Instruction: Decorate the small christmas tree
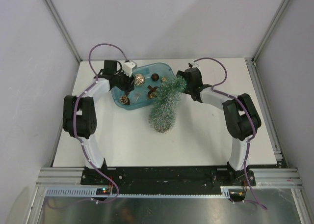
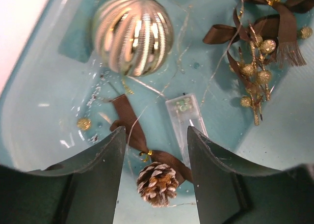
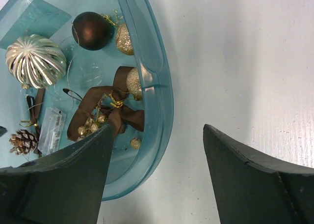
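Brown ribbon (image 2: 128,120) trails from the pine cone (image 2: 157,183), which sits below the spread, not yet touching fingers of the left gripper (image 2: 156,135), low in the blue tub (image 2: 29,121). A sound pinch would centre on the cone's body rather than the loose ribbon, and close gently. The left arm reaches forward, wrist pitched down. The right gripper (image 3: 158,133), spread and empty, hangs over the tub's rim near the small christmas tree (image 1: 166,108), which stands upright on the table (image 1: 122,140).

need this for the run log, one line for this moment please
left hand: open, above blue tub | right hand: open, over tub rim | tree: on table, undecorated
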